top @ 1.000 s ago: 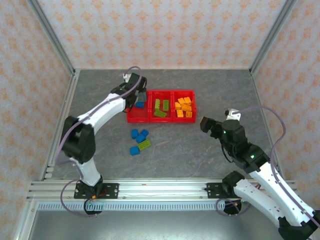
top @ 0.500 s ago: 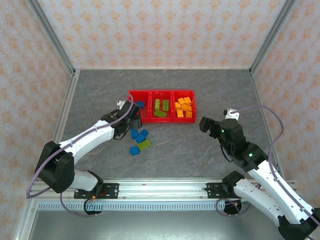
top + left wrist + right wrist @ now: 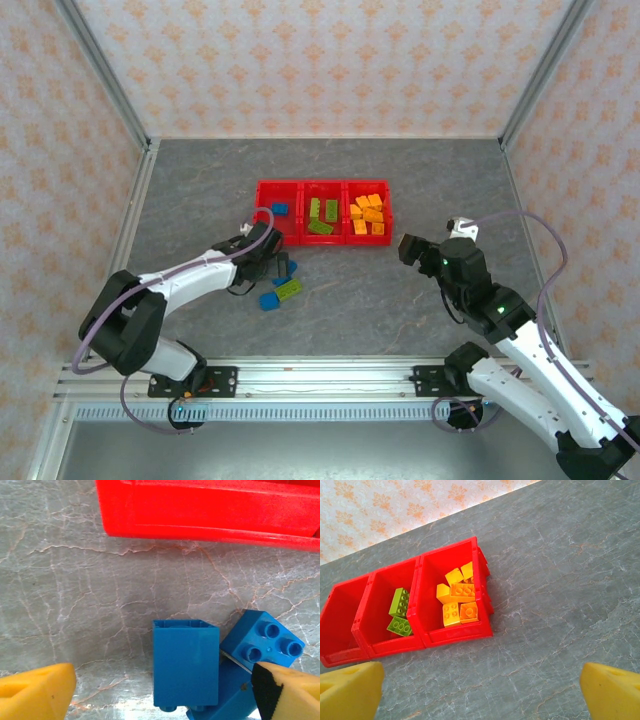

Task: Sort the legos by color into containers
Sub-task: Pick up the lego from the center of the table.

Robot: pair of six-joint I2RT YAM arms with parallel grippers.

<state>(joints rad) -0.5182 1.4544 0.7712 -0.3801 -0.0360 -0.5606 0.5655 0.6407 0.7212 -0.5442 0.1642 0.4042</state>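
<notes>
Three joined red containers (image 3: pixel 320 190) stand mid-table. The left one holds one blue lego (image 3: pixel 280 209), the middle one lime green legos (image 3: pixel 322 215), the right one orange-yellow legos (image 3: pixel 368 215). Loose on the table lie blue legos (image 3: pixel 283 270), another blue lego (image 3: pixel 269 300) and a green lego (image 3: pixel 289 289). My left gripper (image 3: pixel 268 262) is open and low over the blue cluster. Its yellow fingers (image 3: pixel 37 692) straddle a blue lego lying on its side (image 3: pixel 186 662), with a studded blue lego (image 3: pixel 262 642) beside it. My right gripper (image 3: pixel 408 247) hangs open right of the containers, above bare table.
The red container wall (image 3: pixel 210 510) runs just beyond the blue legos in the left wrist view. In the right wrist view the orange-yellow legos (image 3: pixel 457 597) and green legos (image 3: pixel 399 612) lie in their containers. Metal frame posts and patterned walls ring the grey table (image 3: pixel 400 300).
My left arm has drawn back from over the left container and come down onto the loose blue legos. The right arm has not moved.
</notes>
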